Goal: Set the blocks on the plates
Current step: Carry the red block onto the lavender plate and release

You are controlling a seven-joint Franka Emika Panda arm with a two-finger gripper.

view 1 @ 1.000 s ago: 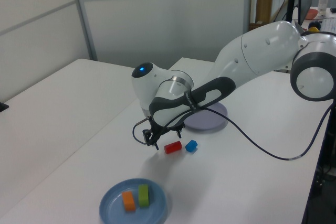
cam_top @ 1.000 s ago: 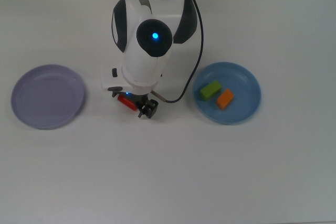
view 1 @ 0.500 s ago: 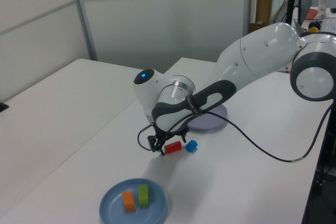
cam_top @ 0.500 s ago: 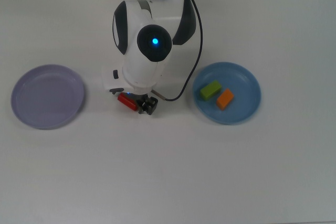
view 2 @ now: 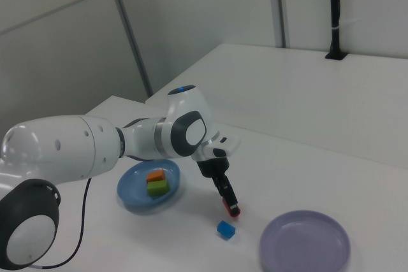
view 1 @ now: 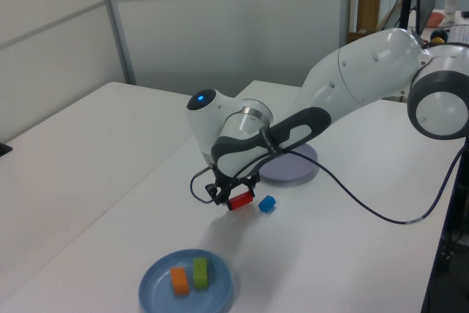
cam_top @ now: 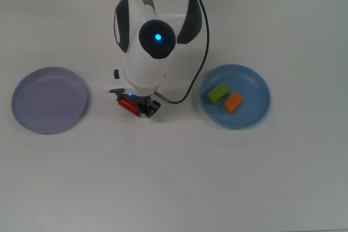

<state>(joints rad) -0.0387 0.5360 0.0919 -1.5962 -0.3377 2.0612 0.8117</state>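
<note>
We log the small red cylinder-like bar [view 1: 240, 200] between the black fingers of the end effector [view 1: 236, 199], which is closed on it; in the left view the bar sits low at the white worktop [view 1: 95, 181]. Its long axis lies roughly level, running in the top view from upper left to lower right [cam_top: 128, 105]. In the right view only its red end shows below the fingertips [view 2: 231, 208].

The bar is a solid glossy red with no markings that we can see. The small blue cube [view 1: 267, 204] rests on the worktop just beside it, on the left view's right, and not touching it. The round pale lavender plate [cam_top: 49, 99] holds nothing and lies well apart, at the top view's left. The round light blue plate [cam_top: 235, 96] carries the green rectangular block [cam_top: 217, 93] and the orange wedge-like block [cam_top: 233, 102], side by side.

Against the frames from a second ago, the end effector has shifted onto the bar and shut, and the bar is now held low at the worktop. The cube and both plates are unchanged.
</note>
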